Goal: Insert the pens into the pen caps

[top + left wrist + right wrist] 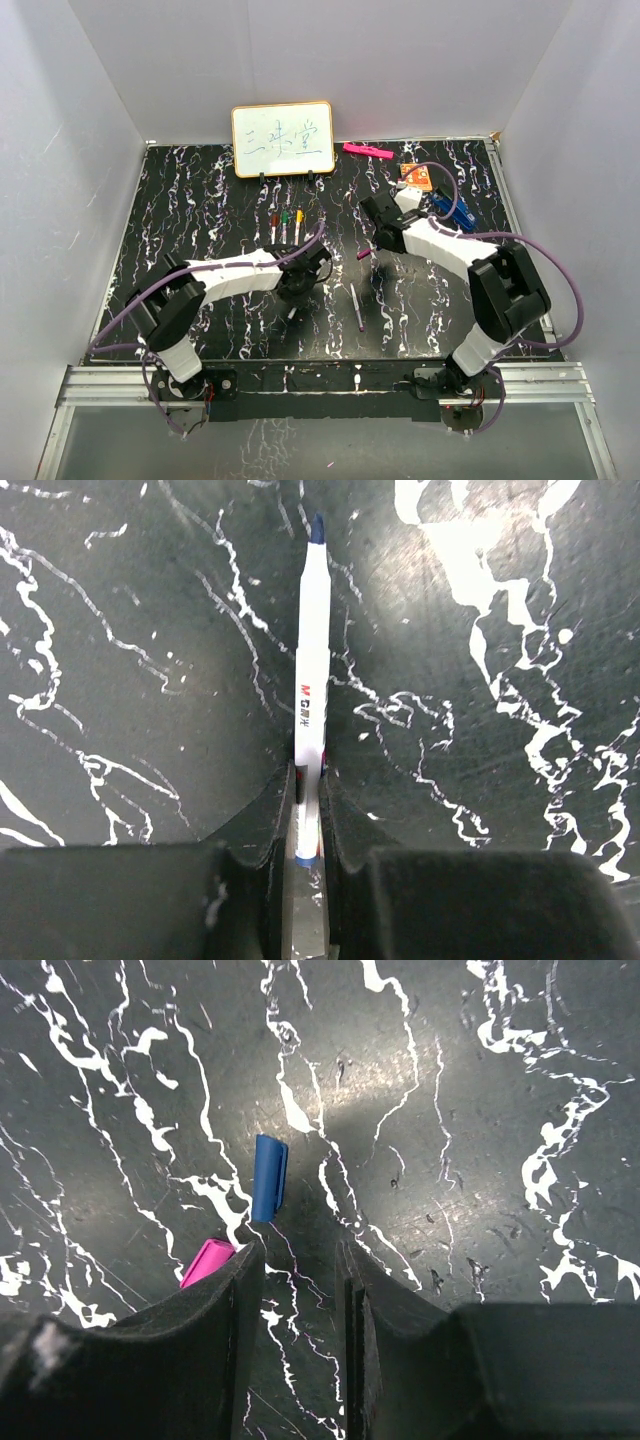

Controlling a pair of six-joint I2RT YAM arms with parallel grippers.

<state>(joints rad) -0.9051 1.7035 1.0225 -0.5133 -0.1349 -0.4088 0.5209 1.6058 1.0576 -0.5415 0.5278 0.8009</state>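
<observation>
My left gripper (308,770) is shut on a white pen (312,640) with a blue tip; the pen points away from the jaws just above the table. In the top view this gripper (298,283) is near the table's middle. My right gripper (300,1250) is open and empty, low over the table. A blue cap (268,1177) lies just ahead of its left finger. A purple-pink cap (207,1262) lies beside that finger and also shows in the top view (363,254). A purple pen (357,305) lies between the arms. Three pens (286,226) with red, green and yellow ends lie side by side.
A small whiteboard (283,139) stands at the back. A thick pink marker (367,151) lies at the back right, with an orange object (415,178) and a blue clip-like object (452,212) near the right arm. White walls enclose the black marbled table (200,200).
</observation>
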